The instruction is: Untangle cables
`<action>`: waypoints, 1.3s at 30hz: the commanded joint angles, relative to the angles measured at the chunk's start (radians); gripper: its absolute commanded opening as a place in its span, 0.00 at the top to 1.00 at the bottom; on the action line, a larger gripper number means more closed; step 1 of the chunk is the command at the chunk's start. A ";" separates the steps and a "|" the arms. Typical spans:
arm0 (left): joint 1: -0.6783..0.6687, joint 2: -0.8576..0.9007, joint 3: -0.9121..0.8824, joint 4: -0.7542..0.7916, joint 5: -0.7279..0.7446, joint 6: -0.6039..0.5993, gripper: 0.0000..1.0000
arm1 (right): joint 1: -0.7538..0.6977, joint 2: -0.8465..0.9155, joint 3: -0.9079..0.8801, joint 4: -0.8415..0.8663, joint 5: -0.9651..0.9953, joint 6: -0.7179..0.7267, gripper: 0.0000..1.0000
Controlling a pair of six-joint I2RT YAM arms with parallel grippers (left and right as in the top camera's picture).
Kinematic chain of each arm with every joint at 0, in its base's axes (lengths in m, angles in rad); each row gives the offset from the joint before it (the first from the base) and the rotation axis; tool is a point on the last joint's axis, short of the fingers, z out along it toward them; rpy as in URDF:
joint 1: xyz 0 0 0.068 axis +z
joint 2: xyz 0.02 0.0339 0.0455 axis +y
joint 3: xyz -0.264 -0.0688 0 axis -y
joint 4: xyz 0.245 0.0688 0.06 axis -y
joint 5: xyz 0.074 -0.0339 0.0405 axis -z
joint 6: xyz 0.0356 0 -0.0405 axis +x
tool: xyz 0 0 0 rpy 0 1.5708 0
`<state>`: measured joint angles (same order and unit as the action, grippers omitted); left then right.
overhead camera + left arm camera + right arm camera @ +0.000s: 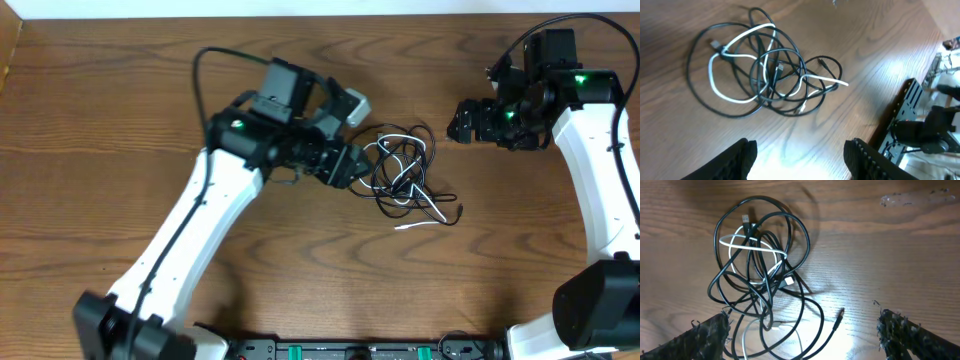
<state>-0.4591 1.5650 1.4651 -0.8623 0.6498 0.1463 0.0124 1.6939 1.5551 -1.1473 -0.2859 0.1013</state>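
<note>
Brown wood-grain table: only the arms and the cables on it.

Left end effector: jaws partly open, nothing held, just beside the left edge of the tangle. Right end effector: wide open and also empty, near the tangle's upper right but not touching it.

Tangled bundle of thin cables: mid-table, between the two end effectors. Progress looks like zero, since the thin black cable and thin white cable cross each other at many points and nothing is separated. All the separating is left.

The bundle's long axis runs roughly far-to-near, with tails trailing near-right. The loose white end lies about left-right at the near side. The small black end plug pokes clear of the loops.
</note>
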 commanded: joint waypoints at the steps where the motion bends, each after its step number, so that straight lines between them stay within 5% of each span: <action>1: -0.039 0.069 -0.008 0.043 0.013 -0.060 0.40 | -0.006 -0.013 0.015 -0.003 0.034 -0.013 0.07; 12: -0.053 0.243 -0.008 0.208 0.043 -0.611 0.42 | -0.008 -0.013 0.015 -0.017 0.155 -0.004 0.06; 18: -0.055 0.344 -0.008 0.221 0.259 -0.622 0.43 | -0.050 -0.013 0.015 -0.024 0.182 0.007 0.06; 39: -0.143 0.376 -0.008 0.376 0.246 -0.776 0.43 | -0.066 -0.013 0.013 -0.024 0.182 0.006 0.06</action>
<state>-0.5873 1.9301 1.4605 -0.4908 0.9146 -0.5884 -0.0494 1.6939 1.5551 -1.1679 -0.1112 0.1017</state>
